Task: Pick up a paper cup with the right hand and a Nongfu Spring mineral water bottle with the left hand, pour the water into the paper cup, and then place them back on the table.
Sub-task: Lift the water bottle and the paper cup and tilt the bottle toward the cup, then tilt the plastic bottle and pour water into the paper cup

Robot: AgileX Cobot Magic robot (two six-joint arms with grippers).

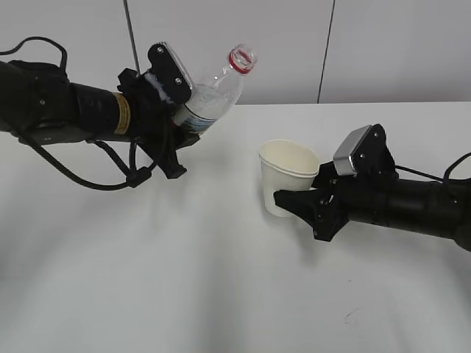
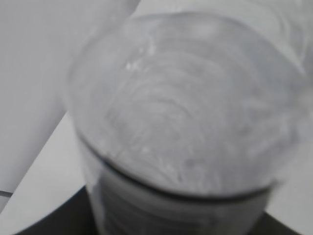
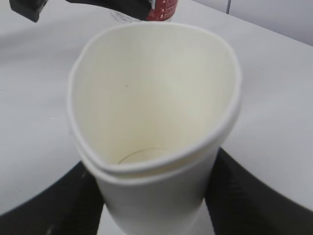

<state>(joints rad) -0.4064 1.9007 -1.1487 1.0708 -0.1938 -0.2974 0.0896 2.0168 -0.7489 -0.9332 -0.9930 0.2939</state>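
Note:
My left gripper (image 1: 179, 116) is shut on the clear mineral water bottle (image 1: 213, 94) and holds it in the air, tilted with its open red-ringed neck up and to the right. In the left wrist view the bottle (image 2: 186, 127) fills the frame, blurred. My right gripper (image 1: 296, 200) is shut on the off-white paper cup (image 1: 285, 176), squeezing it oval, near the table (image 1: 184, 279). In the right wrist view the cup (image 3: 154, 117) stands between the black fingers (image 3: 244, 196); its inside looks dry. The bottle's red-ringed neck (image 3: 162, 9) shows at the top edge.
A grey-white wall with dark vertical seams stands behind the table's far edge. The left arm's black cables (image 1: 96, 173) hang down near the tabletop. A faint scuff mark (image 1: 353, 316) lies at the front right.

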